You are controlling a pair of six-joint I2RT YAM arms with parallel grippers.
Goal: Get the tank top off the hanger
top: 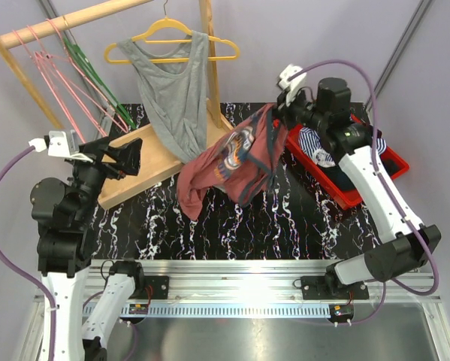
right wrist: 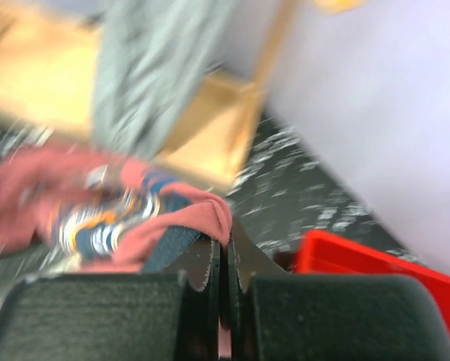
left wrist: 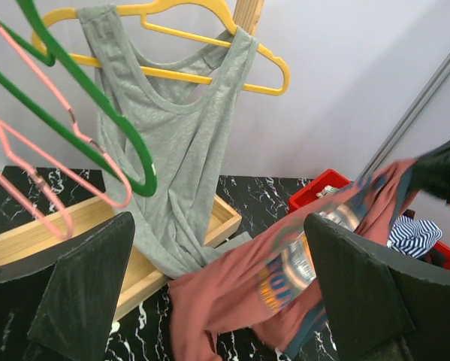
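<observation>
Right hand pinches the red top's dark trim above the bench's far edge; left hand spreads wide near its left edge.

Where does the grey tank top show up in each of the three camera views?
Top external: grey tank top at upper centre, hanging on the yellow hanger.
Left wrist: upper left of centre, on the same hanger.
Right wrist: blurred, at the top, left of centre.
Shared landmark: the red bin, lower right of the top in every view.
</observation>
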